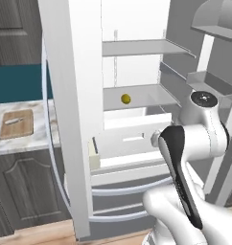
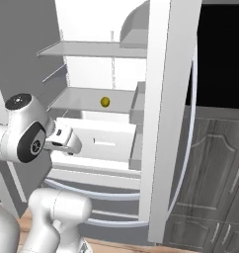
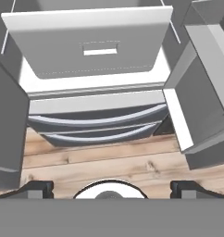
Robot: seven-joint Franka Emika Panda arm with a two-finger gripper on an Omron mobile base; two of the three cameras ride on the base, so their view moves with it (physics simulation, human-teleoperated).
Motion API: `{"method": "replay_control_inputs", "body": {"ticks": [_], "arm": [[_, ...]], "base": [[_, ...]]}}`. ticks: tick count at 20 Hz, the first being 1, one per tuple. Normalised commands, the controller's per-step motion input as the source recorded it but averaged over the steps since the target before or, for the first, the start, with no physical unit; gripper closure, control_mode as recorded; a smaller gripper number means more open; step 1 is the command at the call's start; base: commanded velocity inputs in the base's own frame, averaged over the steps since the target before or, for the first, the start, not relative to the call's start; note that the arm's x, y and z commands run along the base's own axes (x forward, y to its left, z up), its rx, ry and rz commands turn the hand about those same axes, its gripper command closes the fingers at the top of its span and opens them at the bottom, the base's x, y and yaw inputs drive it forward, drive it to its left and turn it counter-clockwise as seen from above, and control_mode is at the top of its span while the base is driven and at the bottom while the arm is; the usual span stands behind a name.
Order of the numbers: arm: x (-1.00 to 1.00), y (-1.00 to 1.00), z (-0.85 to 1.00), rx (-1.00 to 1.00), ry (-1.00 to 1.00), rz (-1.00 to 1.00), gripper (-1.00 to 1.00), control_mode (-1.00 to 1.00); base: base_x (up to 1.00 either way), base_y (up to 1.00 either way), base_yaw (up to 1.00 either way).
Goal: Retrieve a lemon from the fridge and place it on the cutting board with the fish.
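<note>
Arm folded low before open fridge (image 1: 70, 95), hand pointed down at wood floor (image 3: 109, 164). Gripper (image 3: 111, 187) spread wide, empty. Lemon (image 1: 126, 99) on middle fridge shelf. Cutting board (image 1: 17, 123) with fish (image 1: 13, 121) on marble counter (image 1: 41, 134), left of fridge.

The white arm (image 1: 194, 143) rises from the base, bends at a dark-capped elbow joint (image 2: 22, 133) and reaches forward and down. The gripper (image 3: 111, 187) points downward, its two dark fingertips (image 3: 37, 189) far apart (jaws spread as wide as they go), with nothing between them.
</note>
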Motion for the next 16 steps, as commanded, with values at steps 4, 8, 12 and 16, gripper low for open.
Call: {"method": "replay_control_inputs", "body": {"ticks": [4,8,12,16], "arm": [[0.00,0.00,0.00,0.00,0.00,0.00,-1.00,1.00],[0.00,0.00,0.00,0.00,0.00,0.00,-1.00,1.00],[0.00,0.00,0.00,0.00,0.00,0.00,-1.00,1.00],[0.00,0.00,0.00,0.00,0.00,0.00,-1.00,1.00]], "base": [[0.12,0.00,-0.08],[0.70,0.00,0.00],[0.72,0.00,0.00],[0.70,0.00,0.00]]}}
